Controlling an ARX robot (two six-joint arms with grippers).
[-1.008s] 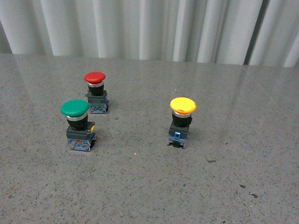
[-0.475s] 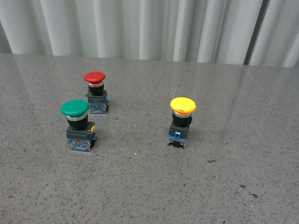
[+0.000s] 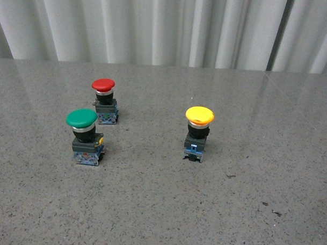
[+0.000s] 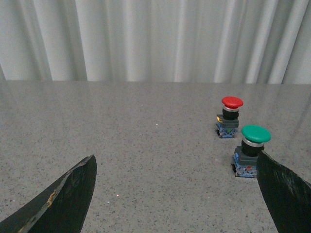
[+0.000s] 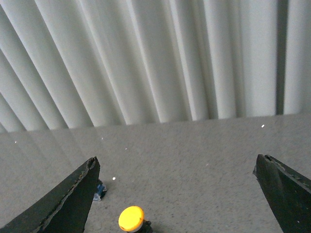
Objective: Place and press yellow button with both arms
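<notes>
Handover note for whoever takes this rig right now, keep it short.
Left tool: open, empty; green button and red button ahead of it.
Right tool: open, empty; yellow button ahead of it.
Yellow button: upright on the table, untouched, to the right of the other two and apart from them.
Neither arm shows in the front view.
Done: nothing evident.
Left: grasp, place and press the yellow button.

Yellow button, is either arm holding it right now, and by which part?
Nothing is held. Both arms' jaws stand open and empty; the yellow button stands free on the table.
</notes>
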